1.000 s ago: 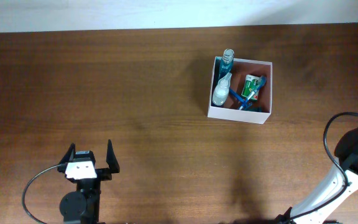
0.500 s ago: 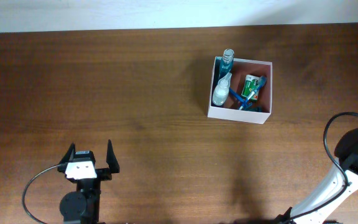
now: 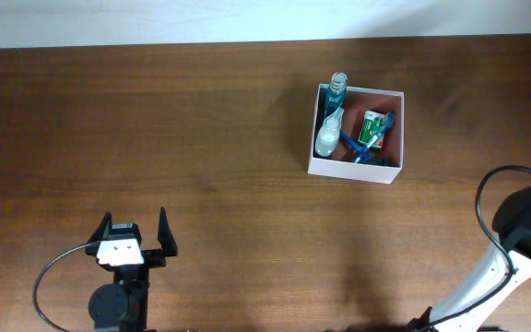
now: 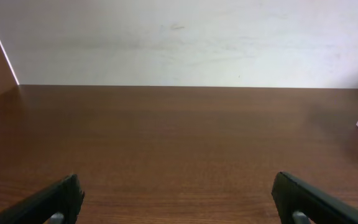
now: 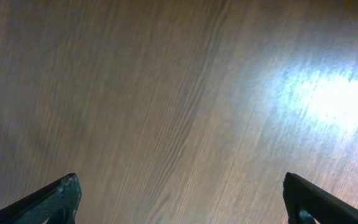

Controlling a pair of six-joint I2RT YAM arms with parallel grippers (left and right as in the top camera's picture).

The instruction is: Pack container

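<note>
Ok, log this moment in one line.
container: on table, toiletries inside | left fingers: open, empty, above table | right fingers: open, empty, above table

We see the desk (image 3: 201, 138) as dark brown wood with fine straight grain. Its finish is smooth and semi-glossy, throwing back a bright glare under the right end effector (image 5: 179, 202). The container (image 3: 354, 171) looks like thin matt white card, dusty pink-brown inside. In it, a bottle (image 3: 338, 85) seems clear glossy plastic and a tube (image 3: 328, 135) white plastic. The left end effector (image 4: 179, 204) has matt black fingers (image 4: 64, 198). The wall (image 4: 179, 37) is matt white and faintly smudged.
</note>
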